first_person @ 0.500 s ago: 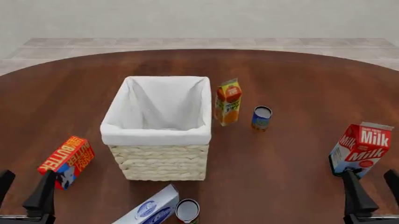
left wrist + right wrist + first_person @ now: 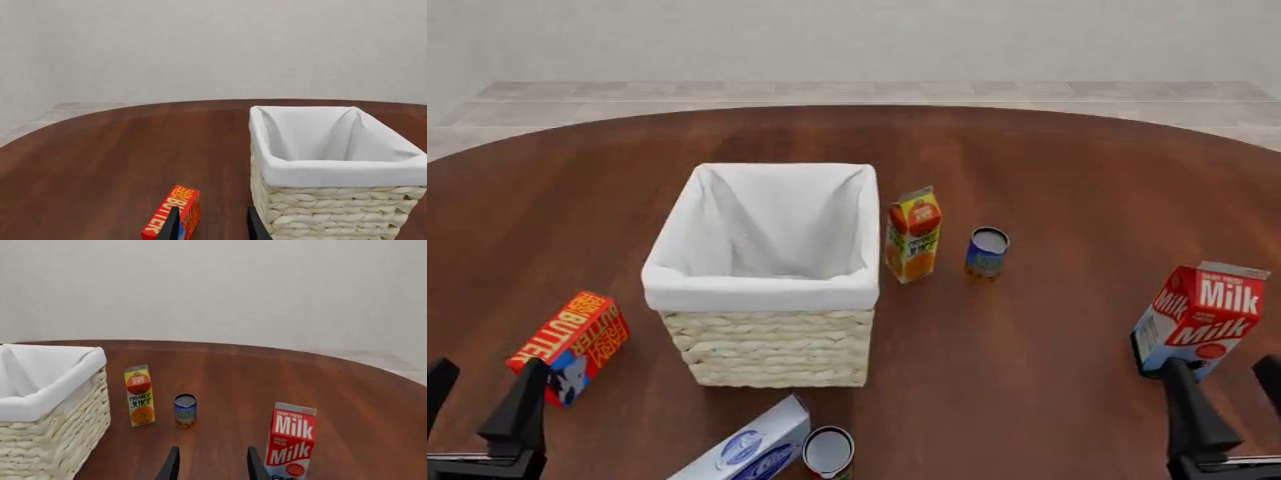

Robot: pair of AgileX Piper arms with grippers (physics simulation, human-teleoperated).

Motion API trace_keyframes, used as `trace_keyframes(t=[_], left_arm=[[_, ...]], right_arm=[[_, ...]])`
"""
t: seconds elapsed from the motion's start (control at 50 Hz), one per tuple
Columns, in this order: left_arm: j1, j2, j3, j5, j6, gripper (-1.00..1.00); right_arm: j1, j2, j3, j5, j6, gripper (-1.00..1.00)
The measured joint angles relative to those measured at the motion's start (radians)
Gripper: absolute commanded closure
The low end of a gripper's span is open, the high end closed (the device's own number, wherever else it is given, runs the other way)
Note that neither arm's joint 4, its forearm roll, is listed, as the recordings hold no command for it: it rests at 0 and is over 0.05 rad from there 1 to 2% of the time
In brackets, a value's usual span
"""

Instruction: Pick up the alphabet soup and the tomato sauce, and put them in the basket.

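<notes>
While both my grippers hover spread open and empty at the tabletop's near edge, left gripper [image 2: 481, 415] and right gripper [image 2: 1225, 410], the basket [image 2: 767, 350] stands mid-table. The alphabet soup [image 2: 988, 252] stands upright toward its right, and the tomato sauce [image 2: 827, 452] sits at the near edge.
</notes>
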Motion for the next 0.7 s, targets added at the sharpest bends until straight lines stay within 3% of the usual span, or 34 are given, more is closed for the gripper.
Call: trace_keyframes(t=[0.32, 0.7], left_arm=[[0.001, -0.004, 0.000, 0.004, 0.000, -1.00], [-0.003, -0.032, 0.000, 0.037, -0.001, -1.00]], right_arm=[[0.018, 0.053, -0.104, 0.031, -0.006, -1.00], [0.081, 0.265, -0.272, 0.008, -0.053, -1.00]])
